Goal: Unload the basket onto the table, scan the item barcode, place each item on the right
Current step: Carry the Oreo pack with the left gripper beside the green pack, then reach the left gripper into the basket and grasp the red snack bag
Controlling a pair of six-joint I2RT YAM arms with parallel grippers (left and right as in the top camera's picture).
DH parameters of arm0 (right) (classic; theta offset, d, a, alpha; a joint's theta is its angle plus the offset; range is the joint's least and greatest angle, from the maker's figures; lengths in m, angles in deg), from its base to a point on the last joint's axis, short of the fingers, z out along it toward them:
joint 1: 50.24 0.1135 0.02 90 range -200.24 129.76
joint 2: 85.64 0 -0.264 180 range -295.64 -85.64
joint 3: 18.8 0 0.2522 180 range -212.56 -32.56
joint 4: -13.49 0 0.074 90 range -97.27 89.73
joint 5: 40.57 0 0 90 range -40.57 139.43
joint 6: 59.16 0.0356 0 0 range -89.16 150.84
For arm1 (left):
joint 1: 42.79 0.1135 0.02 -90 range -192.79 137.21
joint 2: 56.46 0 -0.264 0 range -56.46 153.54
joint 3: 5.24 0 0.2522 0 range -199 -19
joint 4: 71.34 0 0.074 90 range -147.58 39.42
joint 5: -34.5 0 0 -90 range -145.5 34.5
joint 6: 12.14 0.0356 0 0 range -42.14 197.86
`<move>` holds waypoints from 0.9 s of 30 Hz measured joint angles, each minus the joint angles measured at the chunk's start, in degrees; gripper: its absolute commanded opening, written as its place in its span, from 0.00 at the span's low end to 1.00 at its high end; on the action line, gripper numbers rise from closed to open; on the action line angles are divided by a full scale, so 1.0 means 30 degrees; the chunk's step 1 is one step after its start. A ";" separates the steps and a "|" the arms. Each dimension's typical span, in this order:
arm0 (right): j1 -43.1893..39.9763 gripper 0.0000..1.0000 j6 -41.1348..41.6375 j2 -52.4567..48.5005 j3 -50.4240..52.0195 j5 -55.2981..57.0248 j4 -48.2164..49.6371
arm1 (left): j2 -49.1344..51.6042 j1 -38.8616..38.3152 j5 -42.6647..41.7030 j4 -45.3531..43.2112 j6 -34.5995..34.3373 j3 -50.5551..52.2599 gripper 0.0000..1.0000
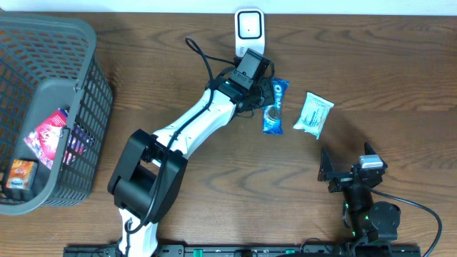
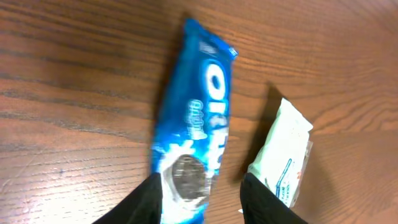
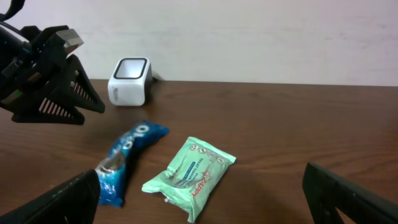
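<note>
We spotted the blue Oreo pack (image 1: 274, 107) lying flat on the worktop (image 1: 178, 57), near the white scanner (image 1: 249, 32), with a pale green packet (image 1: 313, 114) just beside it. The left tool (image 2: 202, 199) hovered over the pack's cookie end, jaws partly apart and gripping nothing. We saw the right tool (image 1: 348, 163) well apart, spread wide and empty.

Left arm (image 1: 193, 121) sheathed in white shells, joined by black housings, black cable (image 1: 207, 61) looped at its wrist, left gripper (image 2: 200, 186) tipped with black fingers (image 2: 143, 202), right arm (image 1: 368, 210) finished in black.
</note>
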 measured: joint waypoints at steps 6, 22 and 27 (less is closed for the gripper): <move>0.0000 0.99 0.0000 0.0000 0.0000 0.0000 -0.0007 | -0.0058 0.0102 -0.0328 0.0007 0.0685 0.0000 0.42; 0.0000 0.99 0.0000 0.0000 0.0000 0.0000 -0.0007 | -1.1599 0.9333 -0.1290 0.1574 0.6193 -0.0211 0.43; 0.0000 0.99 0.0000 0.0000 0.0000 0.0000 0.0000 | -1.4207 1.5329 -0.1202 0.2310 0.6586 -0.0233 0.61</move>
